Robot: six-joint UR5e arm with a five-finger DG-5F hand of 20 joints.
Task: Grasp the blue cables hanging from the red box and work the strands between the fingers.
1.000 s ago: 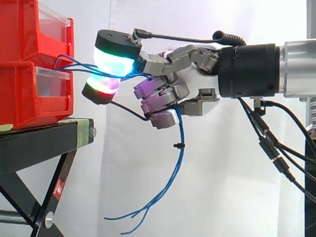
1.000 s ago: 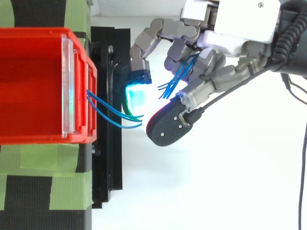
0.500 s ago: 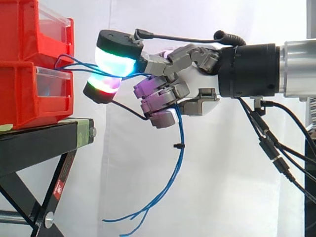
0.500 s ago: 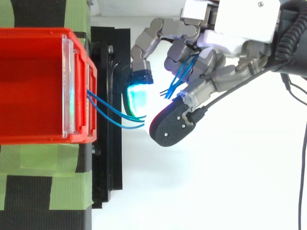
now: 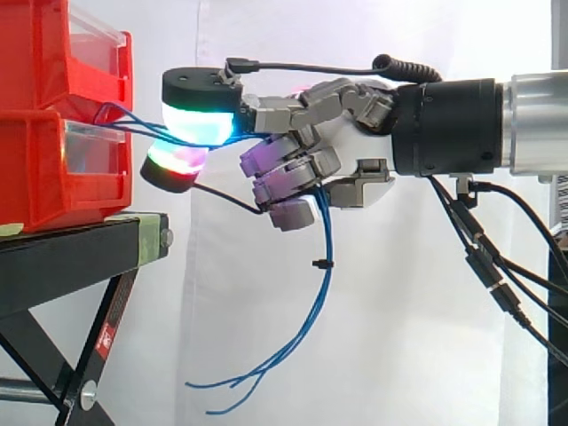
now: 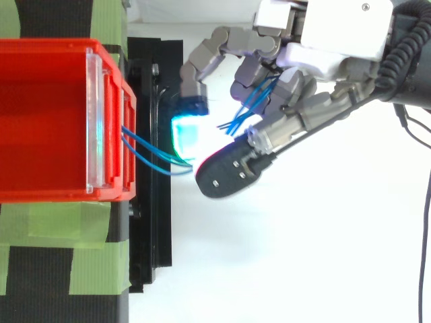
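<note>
Your hand (image 5: 346, 169) reaches in from the right on the arm (image 5: 532, 124), which the frame edge cuts off, and is closed on the blue cables (image 5: 325, 266) just in front of the red bins (image 5: 53, 115). In the side view two glowing pads (image 5: 200, 120) stand out toward the bins, one above the other. The strands run between them from the gap where the upper bin sits on the lower. You cannot see how far back the cables go inside the bins.

The other fingers (image 5: 284, 173), lit magenta, are curled into the palm. They hide the stretch of cable that passes through the hand. Below them the strands come out again and hang free, past a small black tie (image 5: 317, 263), and fan into loose ends near the bottom edge.

From above, a cyan-lit pad (image 6: 185, 138) sits just beside the bin's front, with a short run of blue cable (image 6: 145, 151) bridging the gap. More strands show between the curled fingers.

The bins rest on a black stand (image 5: 80, 257), marked with green tape (image 6: 57, 222), and the left edge cuts them off. A white curtain (image 5: 399, 337) hangs behind.
</note>
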